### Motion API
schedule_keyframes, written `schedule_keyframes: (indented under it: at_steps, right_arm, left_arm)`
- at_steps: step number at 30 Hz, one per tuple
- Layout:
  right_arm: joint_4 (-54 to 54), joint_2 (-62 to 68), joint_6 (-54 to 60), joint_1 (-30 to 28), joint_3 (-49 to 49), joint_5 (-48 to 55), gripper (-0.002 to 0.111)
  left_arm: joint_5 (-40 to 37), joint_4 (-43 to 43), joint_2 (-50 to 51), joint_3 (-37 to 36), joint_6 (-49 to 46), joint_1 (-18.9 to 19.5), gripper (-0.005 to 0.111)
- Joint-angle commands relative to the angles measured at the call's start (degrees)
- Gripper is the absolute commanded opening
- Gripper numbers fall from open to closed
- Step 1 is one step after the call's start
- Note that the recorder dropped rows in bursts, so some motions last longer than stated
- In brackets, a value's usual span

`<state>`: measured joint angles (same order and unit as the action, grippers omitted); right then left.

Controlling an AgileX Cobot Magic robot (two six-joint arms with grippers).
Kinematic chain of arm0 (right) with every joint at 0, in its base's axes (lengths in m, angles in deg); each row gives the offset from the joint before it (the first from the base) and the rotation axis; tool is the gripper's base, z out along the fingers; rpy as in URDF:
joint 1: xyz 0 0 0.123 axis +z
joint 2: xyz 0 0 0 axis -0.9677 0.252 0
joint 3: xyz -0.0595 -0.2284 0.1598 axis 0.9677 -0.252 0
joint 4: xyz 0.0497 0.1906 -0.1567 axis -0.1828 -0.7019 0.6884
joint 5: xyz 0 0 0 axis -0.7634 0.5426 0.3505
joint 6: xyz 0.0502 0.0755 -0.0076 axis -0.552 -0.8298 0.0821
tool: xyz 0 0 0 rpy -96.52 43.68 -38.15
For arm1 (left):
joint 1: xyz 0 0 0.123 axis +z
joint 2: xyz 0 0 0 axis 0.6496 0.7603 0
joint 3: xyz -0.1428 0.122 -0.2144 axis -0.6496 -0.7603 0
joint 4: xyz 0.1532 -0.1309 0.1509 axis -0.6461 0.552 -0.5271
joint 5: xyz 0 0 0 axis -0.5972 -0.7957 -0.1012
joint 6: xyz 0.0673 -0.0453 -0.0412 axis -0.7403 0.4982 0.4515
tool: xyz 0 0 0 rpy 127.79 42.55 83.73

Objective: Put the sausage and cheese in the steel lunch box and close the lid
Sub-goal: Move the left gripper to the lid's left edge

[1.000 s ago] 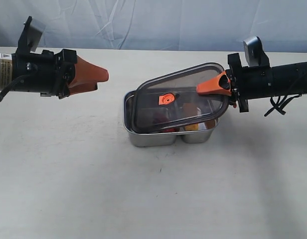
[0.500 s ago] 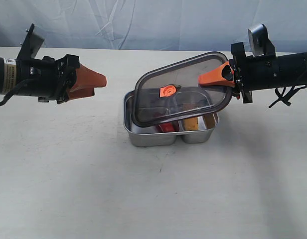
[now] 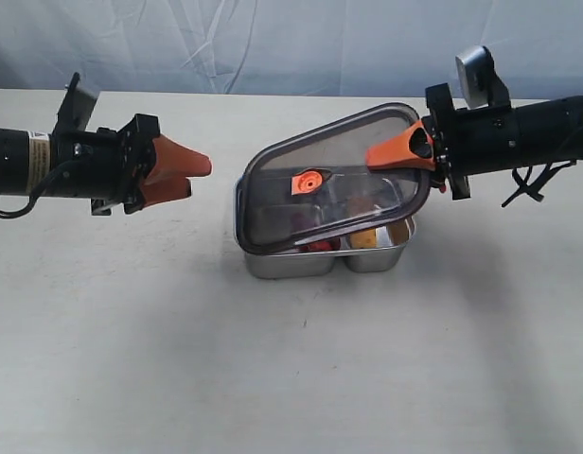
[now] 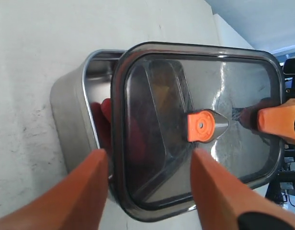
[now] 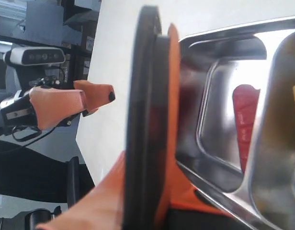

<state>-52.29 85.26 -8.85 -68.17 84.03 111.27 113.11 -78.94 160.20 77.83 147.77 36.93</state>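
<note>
The steel lunch box (image 3: 273,265) sits mid-table. Inside it, under the lid, show the red sausage (image 3: 318,245) and the yellow cheese (image 3: 364,238). The dark translucent lid (image 3: 353,156), with its orange valve tab (image 3: 309,182), hangs tilted over the box, low on the left and raised on the right. My right gripper (image 3: 391,153) is shut on the lid's right edge. My left gripper (image 3: 195,175) stands open left of the box, empty. In the left wrist view its fingers (image 4: 90,177) frame the near end of the lid (image 4: 243,86).
The box stands on a pale tabletop (image 3: 291,378), with a wrinkled white backdrop (image 3: 273,43) behind it. The right wrist view shows the lid (image 5: 141,96) edge-on beside the box (image 5: 219,158).
The lid has dropped and shifted left over the box since half a second ago. My left gripper has moved a little right and down, nearer the box.
</note>
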Motion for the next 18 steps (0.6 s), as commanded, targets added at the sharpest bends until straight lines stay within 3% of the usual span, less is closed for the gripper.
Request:
schedule_keyframes:
  at_steps: [1, 18]
  right_arm:
    - [-1.25, -0.63, 0.18, 1.91, 1.68, 0.97, -0.001]
    - [4.33, 0.10, -1.05, 1.88, 2.10, 0.97, -0.001]
  left_arm:
    - [1.65, 0.89, 1.02, -0.06, -0.49, 0.03, 0.051]
    - [3.35, 1.27, 1.02, -0.06, -2.08, 0.03, 0.051]
